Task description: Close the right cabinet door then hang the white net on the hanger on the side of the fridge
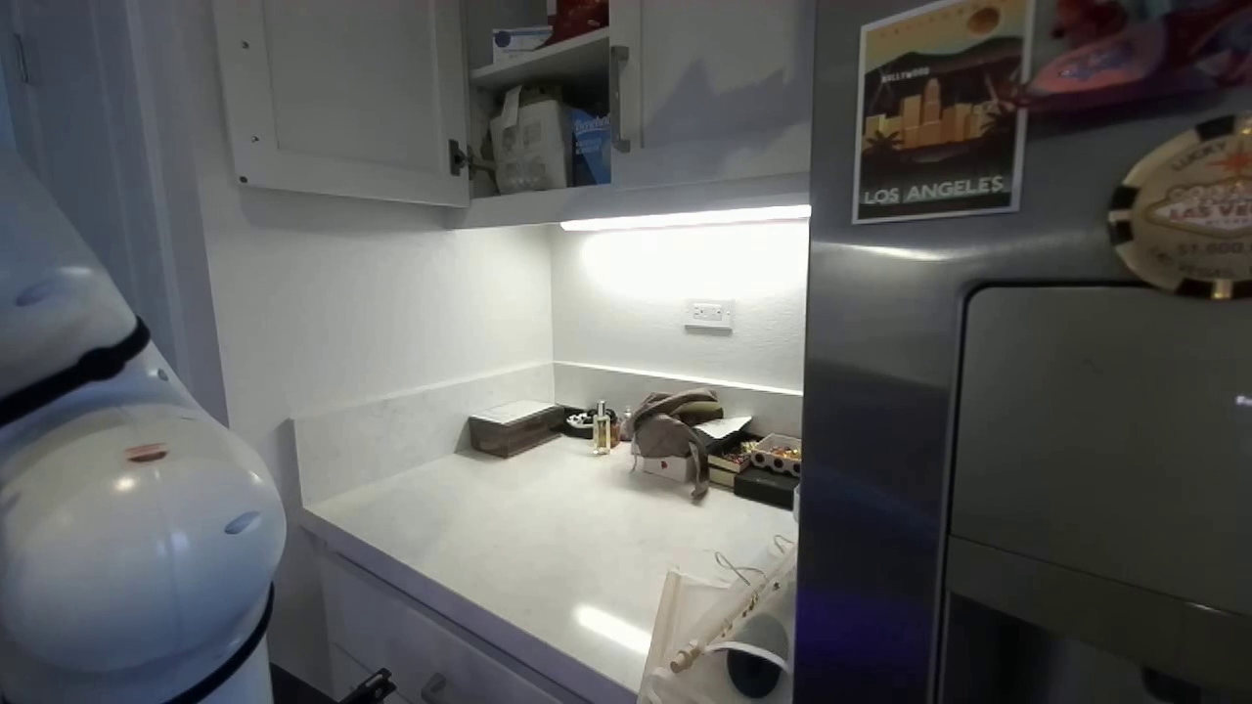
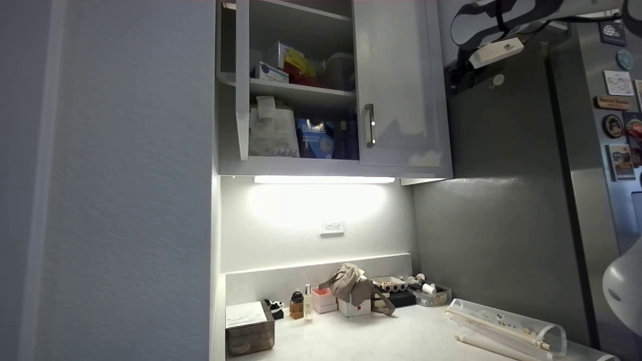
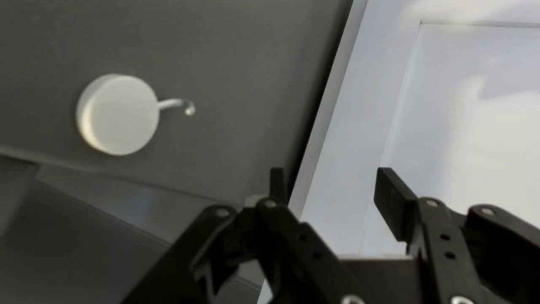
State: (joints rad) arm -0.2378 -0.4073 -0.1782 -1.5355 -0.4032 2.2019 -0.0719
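Two fingers (image 3: 396,207) at lower centre and lower right of the wrist view, spread wide and holding nothing. Just right of upper centre in an exterior view, the right cabinet door (image 2: 401,85), flush and apparently closed: first half of the task judged done. At lower right in both exterior views, on the bench (image 2: 401,341), a rolled see-through sheet, most likely the white net (image 2: 511,321). At upper right of an exterior view, on the side of the fridge (image 2: 501,200), a bare white hook (image 2: 498,80), near the fingers.

Step in hand, by judgement: leaving the door and going for the net. Back off straight from door edge and hook before turning, to avoid a knock. Descend toward the lower right of that view, clear of the fridge's grey side. Pinch at a rod (image 2: 497,329), close to the thin cord (image 1: 736,569), rather than at the limp sheet, likely to sag and slip. Lift slowly with the cord left free, pass it over the hook's tip, lower until caught, and only then let go.

Counted: two cabinet doors, the left door (image 1: 352,98) standing open; one fridge; one hook for certain, plus a pale scrap (image 3: 254,200) half hidden behind the fingers, not identifiable; one net, with at least two rods; two bottles (image 2: 296,305); one pink box (image 2: 324,301); one brown cloth bag (image 2: 351,286); one lidded box (image 2: 251,336); one wall socket (image 2: 332,228).
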